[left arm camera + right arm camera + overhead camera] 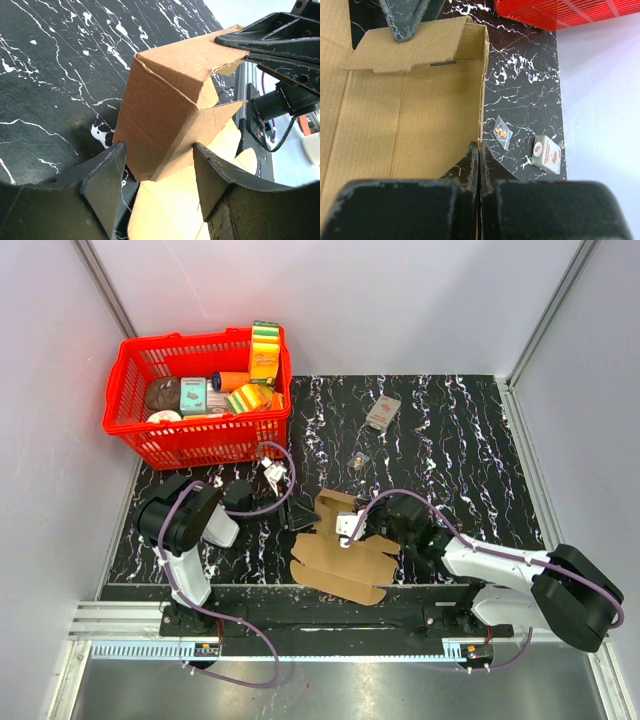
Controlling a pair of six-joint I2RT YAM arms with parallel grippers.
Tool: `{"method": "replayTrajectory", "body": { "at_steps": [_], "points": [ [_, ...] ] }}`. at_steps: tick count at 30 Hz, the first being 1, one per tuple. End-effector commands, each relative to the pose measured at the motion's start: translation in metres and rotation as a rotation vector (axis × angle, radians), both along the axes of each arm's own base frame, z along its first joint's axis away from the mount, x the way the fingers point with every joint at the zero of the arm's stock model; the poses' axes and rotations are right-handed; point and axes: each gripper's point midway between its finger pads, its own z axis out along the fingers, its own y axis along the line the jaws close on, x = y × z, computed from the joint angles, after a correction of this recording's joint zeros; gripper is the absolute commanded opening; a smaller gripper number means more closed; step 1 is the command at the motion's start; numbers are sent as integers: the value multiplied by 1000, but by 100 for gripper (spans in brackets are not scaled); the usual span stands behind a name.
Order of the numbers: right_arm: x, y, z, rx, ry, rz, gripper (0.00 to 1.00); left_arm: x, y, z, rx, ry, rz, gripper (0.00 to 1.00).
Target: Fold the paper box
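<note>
The paper box [335, 562] is a brown die-cut cardboard sheet lying at the near middle of the table, with one panel folded upright. My right gripper [348, 528] is shut on the edge of that raised panel; in the right wrist view its fingers [479, 150] pinch the sheet's edge [410, 110]. My left gripper [300, 522] is open. In the left wrist view [157, 172] the lower corner of the folded panel [160, 105] sits between its two spread fingers. The right gripper [270, 37] shows there on the panel's top edge.
A red basket [200, 445] full of groceries stands at the back left. A small grey-and-red packet [382, 412] and a small clear bag [360, 458] lie behind the box; both show in the right wrist view [546, 152], [502, 132]. A metal rail [320, 625] runs along the near edge.
</note>
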Motion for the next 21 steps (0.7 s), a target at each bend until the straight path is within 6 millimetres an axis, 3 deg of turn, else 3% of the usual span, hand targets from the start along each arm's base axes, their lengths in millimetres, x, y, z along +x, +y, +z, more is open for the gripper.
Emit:
{"method": "replayTrajectory", "body": {
  "at_steps": [1,11,21],
  "points": [
    [-1,1,16,42,-42,-5,0,-2,-3,76,-153,-393,-41,60],
    [-3,-2,26,58,-61,-5,0,-13,-1,73,-143,-407,-65,61],
    [13,-3,28,2,-163,-33,0,4,-6,84,-154,-466,-85,61]
  ]
}}
